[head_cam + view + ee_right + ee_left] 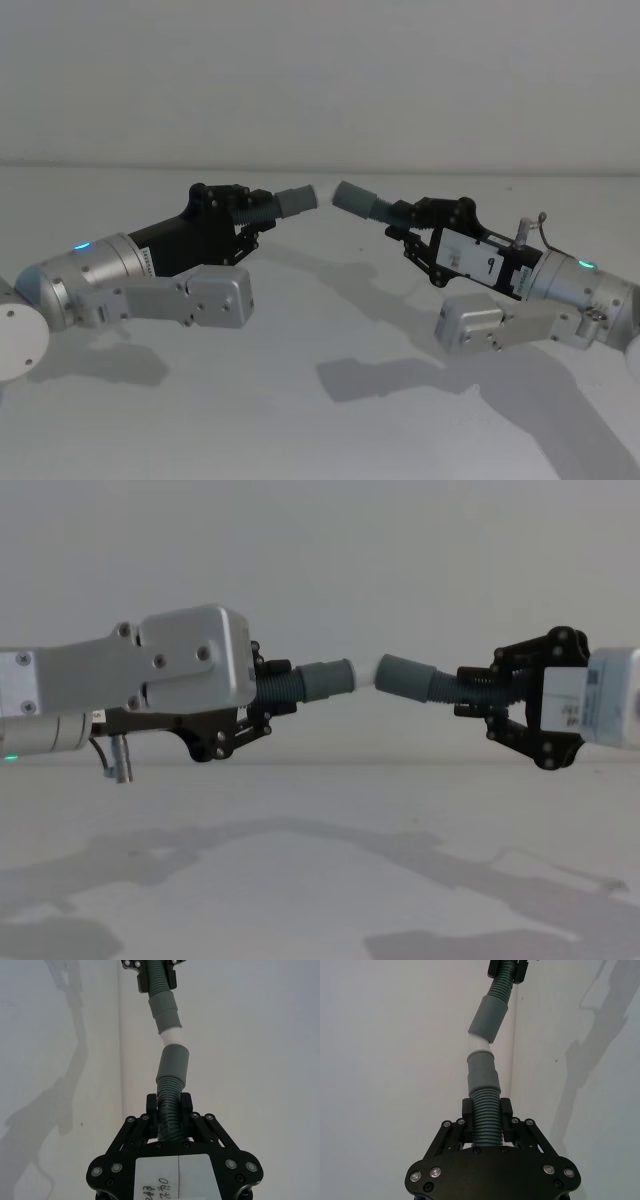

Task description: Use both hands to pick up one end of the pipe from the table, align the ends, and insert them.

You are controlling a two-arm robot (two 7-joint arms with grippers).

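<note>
Head view high, angled down over the table [320,400], chest view low and level, side-on, wrist views close along each hose piece [485,1110], all sharing the meeting cuffs [365,675]

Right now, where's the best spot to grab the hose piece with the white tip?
On its ribbed part, behind the smooth cuff, squeezing from both sides, as the left pincer does. The ridges should resist slipping, and the white tip stays free to enter the other piece's socket.

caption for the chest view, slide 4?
Left gripper and right gripper hold hose pieces above the table, white tip meeting socket.
</note>
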